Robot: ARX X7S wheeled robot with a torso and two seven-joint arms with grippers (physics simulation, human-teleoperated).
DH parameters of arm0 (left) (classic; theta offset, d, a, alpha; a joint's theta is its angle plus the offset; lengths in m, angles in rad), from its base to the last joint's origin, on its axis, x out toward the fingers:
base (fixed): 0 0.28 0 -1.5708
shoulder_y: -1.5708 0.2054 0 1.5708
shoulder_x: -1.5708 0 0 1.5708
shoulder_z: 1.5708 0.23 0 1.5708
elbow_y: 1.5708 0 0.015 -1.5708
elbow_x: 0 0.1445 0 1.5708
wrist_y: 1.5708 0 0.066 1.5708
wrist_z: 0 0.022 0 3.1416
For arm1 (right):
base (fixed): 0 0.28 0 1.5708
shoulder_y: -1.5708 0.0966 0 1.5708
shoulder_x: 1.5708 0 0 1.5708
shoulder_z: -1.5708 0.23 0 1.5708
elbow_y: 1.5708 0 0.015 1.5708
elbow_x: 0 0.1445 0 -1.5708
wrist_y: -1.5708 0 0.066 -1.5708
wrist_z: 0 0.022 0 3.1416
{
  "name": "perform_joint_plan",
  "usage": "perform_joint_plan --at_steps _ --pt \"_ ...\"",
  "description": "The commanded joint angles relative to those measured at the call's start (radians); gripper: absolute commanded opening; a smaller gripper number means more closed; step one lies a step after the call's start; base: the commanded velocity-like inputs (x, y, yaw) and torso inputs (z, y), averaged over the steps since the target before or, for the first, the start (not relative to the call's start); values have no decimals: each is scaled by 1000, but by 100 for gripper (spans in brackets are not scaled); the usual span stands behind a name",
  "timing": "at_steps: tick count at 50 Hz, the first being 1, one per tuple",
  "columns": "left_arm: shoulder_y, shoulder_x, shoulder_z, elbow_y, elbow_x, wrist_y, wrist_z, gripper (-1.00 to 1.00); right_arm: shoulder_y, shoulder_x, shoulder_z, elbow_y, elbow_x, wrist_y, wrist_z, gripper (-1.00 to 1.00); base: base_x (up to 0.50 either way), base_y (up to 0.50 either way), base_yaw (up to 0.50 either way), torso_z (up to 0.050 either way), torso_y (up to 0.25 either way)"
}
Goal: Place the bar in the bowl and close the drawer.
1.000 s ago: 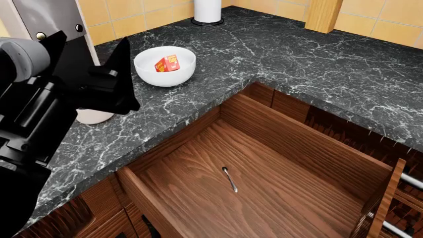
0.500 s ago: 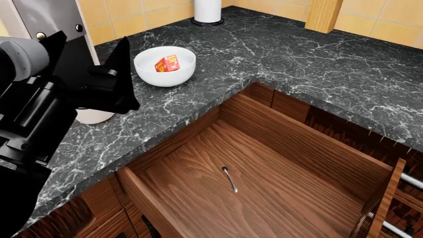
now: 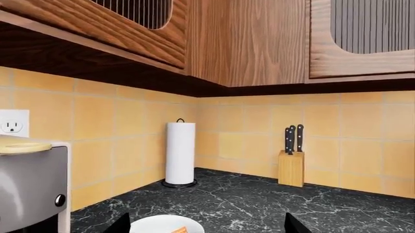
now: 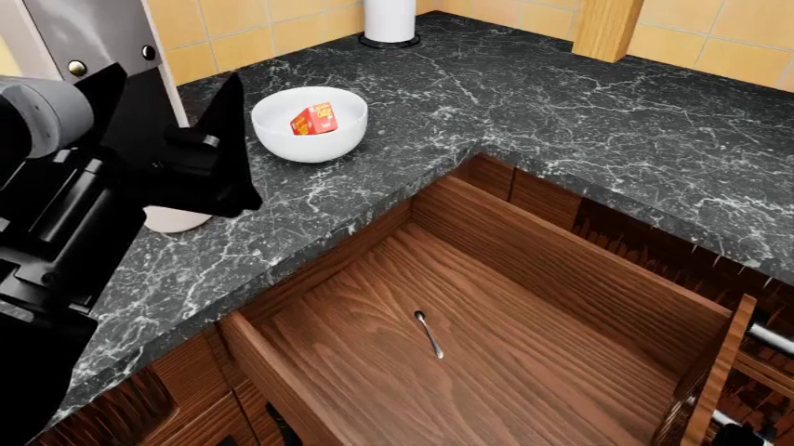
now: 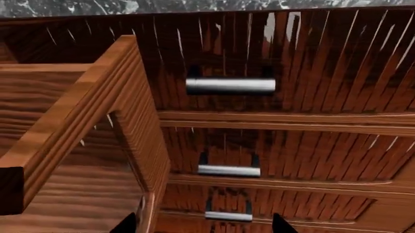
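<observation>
The white bowl (image 4: 310, 130) stands on the black marble counter with the red and yellow bar (image 4: 315, 119) lying inside it. In the left wrist view the bowl (image 3: 155, 225) and a sliver of the bar (image 3: 180, 230) show low between the fingers. My left gripper (image 4: 177, 79) hovers open and empty above the counter, short of the bowl. The drawer (image 4: 522, 251) of dark reddish wood stands pulled far out. My right gripper (image 5: 202, 226) is open beside the drawer's front panel, holding nothing, and barely shows in the head view.
A thin metal utensil (image 4: 430, 334) lies on the drawer's floor. A paper-towel roll (image 3: 180, 153), a knife block (image 3: 291, 167) and a grey coffee machine (image 3: 29, 189) stand along the tiled wall. Smaller silver-handled drawers (image 5: 230, 86) face the right gripper.
In the head view the drawer's right-hand wall and the utensil inside have shifted slightly left. The left arm, bowl and bar have stayed put.
</observation>
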State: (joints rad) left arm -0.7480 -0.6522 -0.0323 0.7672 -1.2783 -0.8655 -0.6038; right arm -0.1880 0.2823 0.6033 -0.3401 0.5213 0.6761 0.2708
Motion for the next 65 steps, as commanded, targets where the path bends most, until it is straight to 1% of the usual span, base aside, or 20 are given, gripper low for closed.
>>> perform_joint_plan --at_steps 1,10,37,46,65 --pt "8 0 4 3 4 6 3 100 51 -10 -80 57 -18 -14 -8 100 0 0 0 0 0" --pt "13 0 6 3 6 11 5 100 102 -11 -142 65 -24 7 -1 100 0 0 0 0 0" --pt "17 -4 8 0 5 23 7 100 278 -32 -340 230 -85 -22 -31 100 0 0 0 0 0" --pt "4 -4 17 -8 4 20 6 100 353 -50 -420 323 -118 -53 -53 100 0 0 0 0 0" --pt "3 -10 15 -6 -2 27 2 100 497 -91 -538 509 -161 -98 -93 100 0 0 0 -1 0"
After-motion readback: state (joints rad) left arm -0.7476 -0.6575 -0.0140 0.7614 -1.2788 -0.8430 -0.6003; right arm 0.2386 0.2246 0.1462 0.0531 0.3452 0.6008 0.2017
